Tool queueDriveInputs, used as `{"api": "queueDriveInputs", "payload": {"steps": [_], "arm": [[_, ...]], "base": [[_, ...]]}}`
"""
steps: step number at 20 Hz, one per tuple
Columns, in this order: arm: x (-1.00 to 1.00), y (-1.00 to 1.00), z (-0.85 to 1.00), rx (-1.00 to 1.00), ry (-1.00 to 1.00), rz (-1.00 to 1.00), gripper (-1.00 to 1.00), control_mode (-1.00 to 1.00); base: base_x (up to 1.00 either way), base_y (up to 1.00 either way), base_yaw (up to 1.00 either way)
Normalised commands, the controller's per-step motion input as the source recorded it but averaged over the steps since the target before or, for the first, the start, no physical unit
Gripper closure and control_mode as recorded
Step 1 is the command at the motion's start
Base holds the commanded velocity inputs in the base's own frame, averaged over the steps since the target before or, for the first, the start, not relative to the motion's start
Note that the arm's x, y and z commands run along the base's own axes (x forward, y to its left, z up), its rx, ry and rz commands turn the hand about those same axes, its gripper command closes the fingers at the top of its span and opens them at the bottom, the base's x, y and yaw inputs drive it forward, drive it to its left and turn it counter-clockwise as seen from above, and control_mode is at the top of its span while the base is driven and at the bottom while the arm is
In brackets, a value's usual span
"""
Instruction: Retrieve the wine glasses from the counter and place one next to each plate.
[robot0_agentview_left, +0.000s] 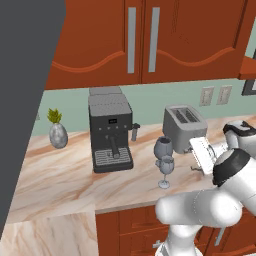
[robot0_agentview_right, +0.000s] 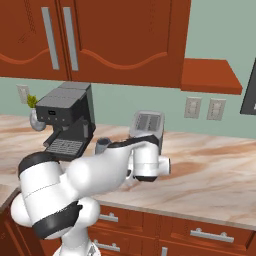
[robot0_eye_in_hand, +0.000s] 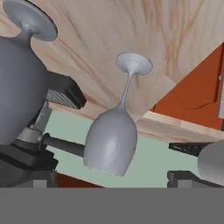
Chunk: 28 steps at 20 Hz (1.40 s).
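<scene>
On the long beige-pink marbled counter (robot0_agentview_left: 65, 175) stand two small smoky grey-blue stemmed wine glasses. The nearer wine glass (robot0_agentview_left: 165, 170) stands upright close to the front edge, and the farther wine glass (robot0_agentview_left: 162, 146) stands just behind it, in front of the silver two-slot toaster (robot0_agentview_left: 183, 121). In the hand view the picture is rolled over, so both glasses look upside down: one glass is in the middle with its round foot on the marbled top, and the other fills the left side, very close to the camera.

The white arm reaches from the right toward the glasses, and its two-finger gripper (robot0_agentview_left: 200, 154) is just beside them, at the height of the bowls. Its jaws are spread wide and grasp nothing; the fingertips themselves are hard to see.

Left of the glasses is a black espresso machine (robot0_agentview_left: 110, 132) with a ribbed drip tray. It has a small display on the front, but no writing can be read there. Far left, near the wall, stands a grey speckled vase with a green plant (robot0_agentview_left: 57, 131). No brand or label is readable on the toaster.
</scene>
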Motion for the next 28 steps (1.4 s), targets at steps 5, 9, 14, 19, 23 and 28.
{"api": "queueDriveInputs", "payload": {"steps": [5, 9, 14, 19, 23, 28], "arm": [[0.00, 0.02, -0.20, 0.00, 0.08, 0.00, -1.00, -1.00], [-0.08, 0.12, -0.07, 0.00, 0.04, 0.00, -1.00, -1.00], [-0.12, 0.25, 0.00, 0.00, 0.03, 0.00, -1.00, -1.00], [-0.14, 0.23, 0.00, 0.01, 0.10, 0.00, -1.00, -1.00], [-0.02, 0.23, 0.00, 0.00, 0.16, 0.00, -1.00, -1.00], [-0.04, 0.18, -0.01, -0.02, 0.05, 0.02, -1.00, -1.00]], "base": [[0.00, 0.00, 0.00], [0.00, 0.00, 0.00], [0.00, 0.00, 0.00], [0.00, 0.00, 0.00], [0.00, 0.00, 0.00], [0.00, 0.00, 0.00]]}}
